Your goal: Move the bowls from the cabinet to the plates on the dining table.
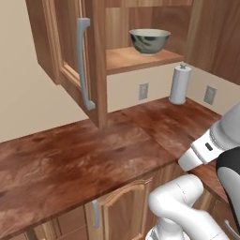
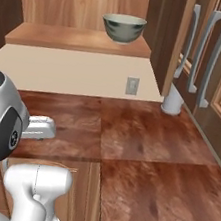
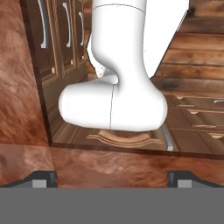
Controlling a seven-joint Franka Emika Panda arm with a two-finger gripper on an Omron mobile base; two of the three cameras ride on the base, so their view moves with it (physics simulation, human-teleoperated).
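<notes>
A grey-green bowl (image 1: 149,41) (image 2: 123,28) with dark markings and a cream inside stands upright on the lower shelf of the open wall cabinet (image 1: 140,58) (image 2: 78,39). The cabinet's door (image 1: 70,51) is swung wide to the left, its grey bar handle facing me. My gripper (image 3: 111,179) is open; its two dark fingertips (image 3: 43,178) stand far apart with nothing between them, pointing down over the counter's front edge, well away from the bowl. The plates and the dining table are out of view.
A reddish-brown wooden counter (image 1: 93,154) (image 2: 151,154) runs below the cabinet. A white paper-towel roll (image 1: 180,84) (image 2: 172,103) stands at the back wall near an outlet (image 2: 132,85). Tall cupboards with grey handles (image 2: 212,58) rise on the right.
</notes>
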